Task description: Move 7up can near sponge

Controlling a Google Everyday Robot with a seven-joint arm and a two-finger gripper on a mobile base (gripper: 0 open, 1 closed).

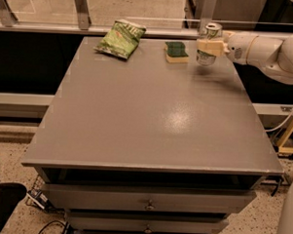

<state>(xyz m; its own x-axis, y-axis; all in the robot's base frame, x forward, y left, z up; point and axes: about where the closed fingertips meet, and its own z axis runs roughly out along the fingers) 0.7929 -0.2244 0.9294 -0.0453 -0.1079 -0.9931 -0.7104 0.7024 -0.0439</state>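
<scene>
End effector [208, 45] pinching the small silver-white aluminium 7up can [205, 58], just beside the small rectangular sponge, dark green over pale yellow [176, 51].
Upright, with its pull-tab top uppermost, the 7up can is gripped around its middle from the side away from the sponge, where the white arm [256, 48] reaches in. Only a narrow strip of flat grey worktop [151, 114] parts the 7up can from the sponge, so the coming move is probably a short lowering and release. The can's base hangs a little above the worktop. Well apart, on the sponge's opposite side, lies a crinkled green chip bag [120, 37].
</scene>
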